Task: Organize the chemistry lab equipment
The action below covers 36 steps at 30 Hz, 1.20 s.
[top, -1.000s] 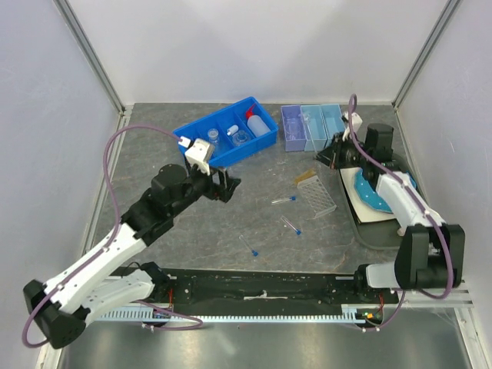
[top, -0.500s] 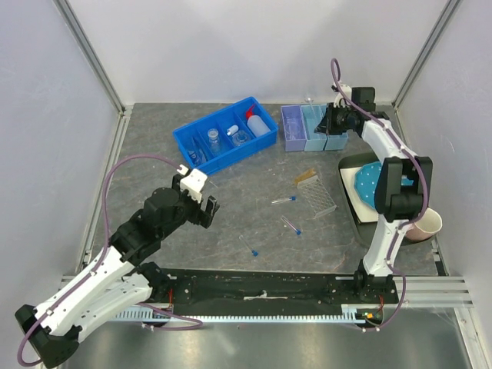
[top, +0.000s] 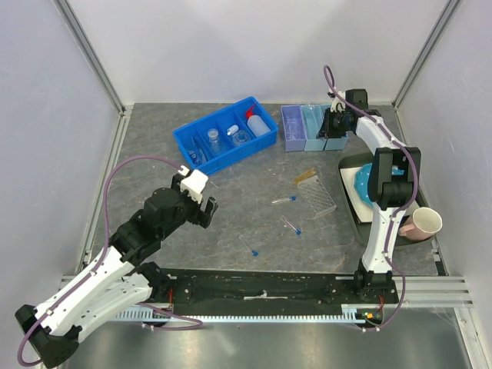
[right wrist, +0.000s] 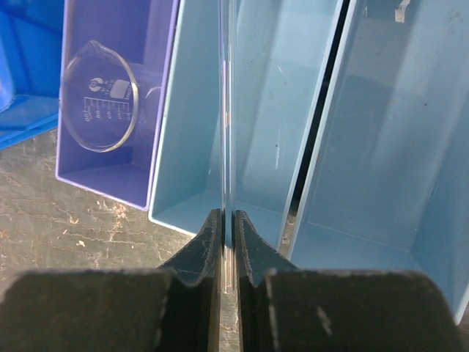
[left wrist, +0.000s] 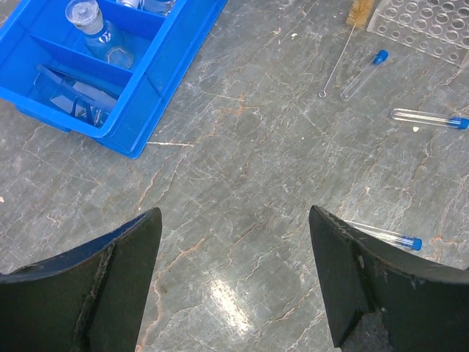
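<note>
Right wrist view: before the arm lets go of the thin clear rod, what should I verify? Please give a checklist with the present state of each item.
1. Right pincer shut on the thin clear rod: ok.
2. Rod lined up over the light-blue bin: ok, though close to its left wall.
3. Rod apart from the beaker in the purple bin: ok.
4. Gap between the rod's far end and the bin floor: cannot tell.
5. Left pincer open, holding nothing and away from the bins: ok.

White-and-black arms (top: 84, 296) carry purple cables (top: 123, 165) and black fingers (left wrist: 110, 286).
</note>
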Tool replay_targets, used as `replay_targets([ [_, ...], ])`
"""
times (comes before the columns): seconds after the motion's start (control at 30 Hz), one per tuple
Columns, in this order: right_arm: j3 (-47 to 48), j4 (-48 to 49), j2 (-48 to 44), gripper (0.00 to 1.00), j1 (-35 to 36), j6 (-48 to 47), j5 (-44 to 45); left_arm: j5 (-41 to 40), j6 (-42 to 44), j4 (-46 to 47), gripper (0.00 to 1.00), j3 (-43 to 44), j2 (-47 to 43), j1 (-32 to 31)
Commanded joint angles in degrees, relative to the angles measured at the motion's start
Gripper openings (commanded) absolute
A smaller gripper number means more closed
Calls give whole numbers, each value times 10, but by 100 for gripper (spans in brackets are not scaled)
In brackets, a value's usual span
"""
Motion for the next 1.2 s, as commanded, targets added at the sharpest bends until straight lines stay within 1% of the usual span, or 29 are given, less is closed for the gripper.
replay_targets([
  [0.0, 35, -5, 17, 14, -1, -8, 10, -3, 24, 11, 88, -2, 1, 1],
  [0.33, 39, -9, 23, 17, 0, -7, 11, -2, 26, 12, 88, -1, 2, 0],
  [0.73, 33, -9, 10, 21, 0, -8, 6, -2, 26, 10, 88, -2, -5, 0],
  [0.83, 32, -9, 0, 23, 0, -7, 3, -2, 26, 10, 88, -2, -6, 0],
  [0.9, 31, -8, -7, 27, 0, -22, -1, -2, 26, 10, 88, -2, -6, 0],
  [0.97, 30, -9, -23, 32, 0, -30, -5, -3, 25, 10, 88, -2, -7, 0],
  [1.0, 29, -9, -29, 36, 0, -35, -6, -3, 25, 11, 88, -2, -8, 0],
  [1.03, 29, -10, -42, 44, 0, -39, -6, -3, 26, 11, 88, -2, -9, 1],
  [1.07, 25, -10, -50, 48, 0, -48, -6, -2, 25, 11, 88, -2, -10, 0],
  [1.17, 15, -11, -81, 55, 0, -64, -1, -2, 26, 11, 88, -2, -12, 0],
])
